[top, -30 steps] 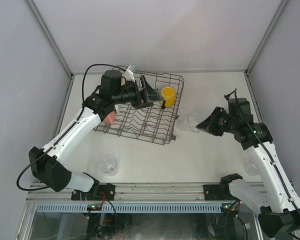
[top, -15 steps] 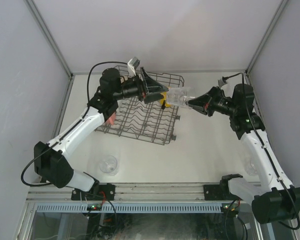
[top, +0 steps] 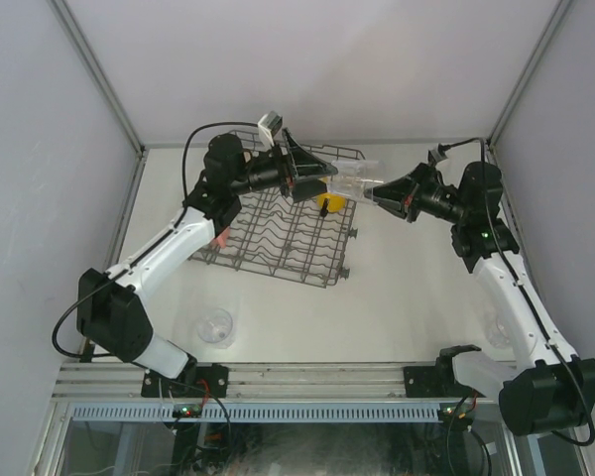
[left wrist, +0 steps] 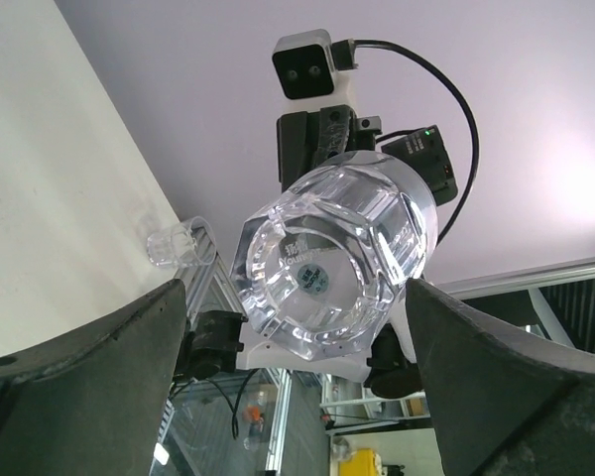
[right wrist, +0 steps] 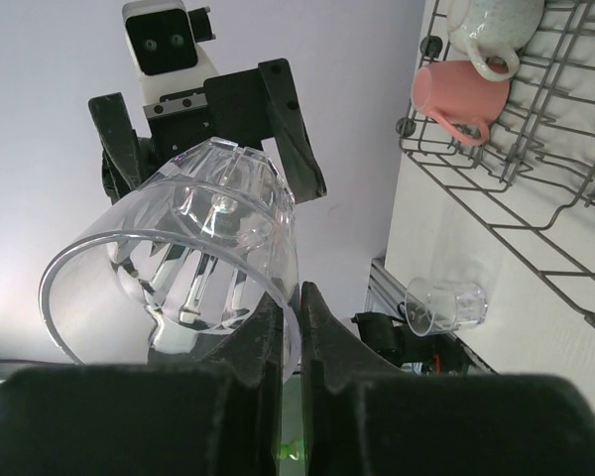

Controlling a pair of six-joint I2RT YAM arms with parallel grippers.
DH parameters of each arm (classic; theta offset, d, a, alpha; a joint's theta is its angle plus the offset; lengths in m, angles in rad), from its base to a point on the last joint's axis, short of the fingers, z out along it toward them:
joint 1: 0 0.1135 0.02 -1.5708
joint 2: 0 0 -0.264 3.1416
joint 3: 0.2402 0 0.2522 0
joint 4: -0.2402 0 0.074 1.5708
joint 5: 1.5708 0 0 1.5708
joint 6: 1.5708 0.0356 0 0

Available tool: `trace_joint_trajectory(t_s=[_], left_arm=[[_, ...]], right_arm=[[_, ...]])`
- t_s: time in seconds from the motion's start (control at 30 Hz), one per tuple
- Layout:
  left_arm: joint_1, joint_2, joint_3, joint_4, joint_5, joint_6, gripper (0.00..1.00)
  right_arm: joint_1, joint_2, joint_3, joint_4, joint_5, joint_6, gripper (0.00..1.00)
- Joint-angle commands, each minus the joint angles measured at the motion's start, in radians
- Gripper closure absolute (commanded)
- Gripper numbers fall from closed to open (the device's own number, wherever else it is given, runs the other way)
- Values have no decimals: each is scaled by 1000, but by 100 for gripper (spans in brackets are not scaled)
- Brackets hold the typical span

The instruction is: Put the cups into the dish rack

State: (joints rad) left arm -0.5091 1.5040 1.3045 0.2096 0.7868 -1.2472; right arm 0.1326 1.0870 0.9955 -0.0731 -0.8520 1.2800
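Observation:
My right gripper [top: 379,192] is shut on the rim of a clear glass tumbler [top: 349,185], held sideways in the air over the right edge of the dish rack [top: 278,230]. In the right wrist view the fingers [right wrist: 290,317] pinch the tumbler [right wrist: 178,263] wall. My left gripper [top: 317,178] stands open facing it; the tumbler's base [left wrist: 327,258] sits just ahead of and between its wide fingers [left wrist: 89,367]. A yellow mug [top: 329,202] stands in the rack. A pink mug [right wrist: 461,94] and a white mug [right wrist: 486,25] sit at the rack's [right wrist: 535,198] edge.
A clear glass [top: 216,325] lies on the table near the front left, also seen as a small glass [right wrist: 441,302]. Another clear glass [top: 496,329] stands at the right near my right arm; it shows as a small glass [left wrist: 174,243]. Walls close in on three sides.
The right arm lifted the tumbler from the table and carried it left to the left gripper. The left gripper rose a little higher above the rack, turned toward it and opened slightly wider.

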Motion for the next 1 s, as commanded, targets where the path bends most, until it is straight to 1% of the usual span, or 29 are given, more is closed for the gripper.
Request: trace_joint_trajectory(t_s=[0.0,0.27,0.47,0.53,0.63,0.77,0.8,0.83,0.9,0.97], left_arm=[[1,14,32,83,34,-50,6],[-2,10,20,134,40,-93,10],[-1,19,18,178,40,-133,19],[-1,22,14,195,43,-148,19],[-1,25,6,226,42,-170,27],[-5,38,12,267,45,-202,31],[-6,41,13,278,45,-209,31],[-6,45,17,282,49,-215,29],[-10,49,23,283,54,-215,21],[-12,52,22,284,51,-215,20]], right_arm=[[22,8,11,112,-8,30,100],[53,67,11,189,5,56,100],[80,107,11,209,15,56,100],[82,113,5,233,26,66,100],[83,132,4,254,20,77,100],[91,152,3,255,16,70,100],[93,157,4,254,16,70,100],[95,163,3,257,15,70,100],[94,169,4,259,15,68,100],[93,174,3,260,12,69,100]])
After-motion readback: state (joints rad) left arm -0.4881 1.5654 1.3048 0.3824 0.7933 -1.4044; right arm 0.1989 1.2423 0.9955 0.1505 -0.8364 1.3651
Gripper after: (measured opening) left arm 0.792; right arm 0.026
